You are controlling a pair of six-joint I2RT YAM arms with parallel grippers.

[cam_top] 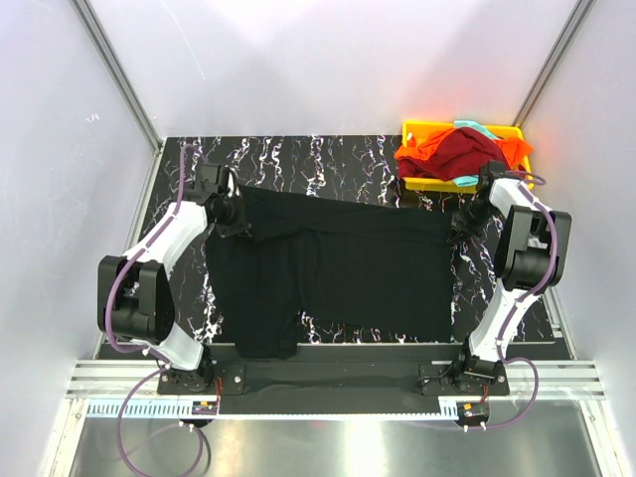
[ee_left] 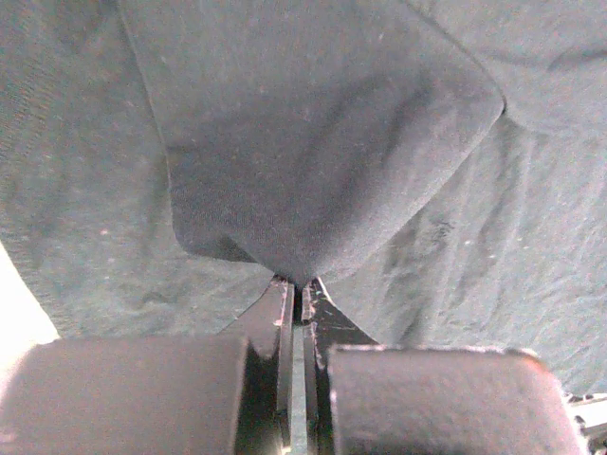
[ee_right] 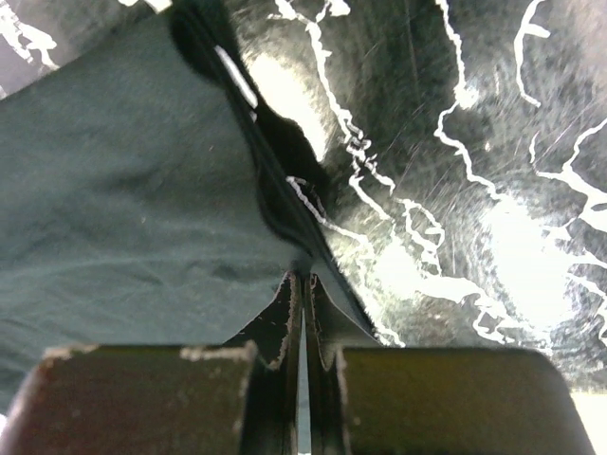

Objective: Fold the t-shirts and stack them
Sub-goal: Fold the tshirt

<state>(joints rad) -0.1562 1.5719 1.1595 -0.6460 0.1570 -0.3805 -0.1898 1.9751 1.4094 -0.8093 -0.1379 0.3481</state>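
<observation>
From overhead, nearest my arm bases lies the black tee (cam_top: 338, 268), spread flat across the marbled mat (cam_top: 328, 159). Its left part reaches closer to the near edge than the rest. Both claws sit at the tee's far edge, one at each corner, but from up here I cannot make out how their fingers stand.

The wrist cameras settle that. The left claw (ee_left: 297, 284) has its fingers pressed together with only a hairline slit between them, and the dark cloth is pinched at the tips. A rounded fold of the same fabric bulges just above the pinch, and more cloth fills most of the rest of that view, with only a bit of mat showing at the lower right corner. The right claw (ee_right: 303, 277) is likewise clamped tight, biting the tee's hemmed edge. Here the cloth covers only the left half of the view, and bare, glossy mat with white veins shows on the right. Neither wrist view shows anything of the other shirts.

Only the overhead view shows what lies beyond. At the far right corner stands the yellow tray (cam_top: 417, 127), just past the right claw. The dark red tee (cam_top: 467, 151) is heaped in it on top of the orange tee (cam_top: 422, 157), which shows at the tray's left and right sides. A sliver of the teal tee (cam_top: 475, 127) peeks out at the back.
</observation>
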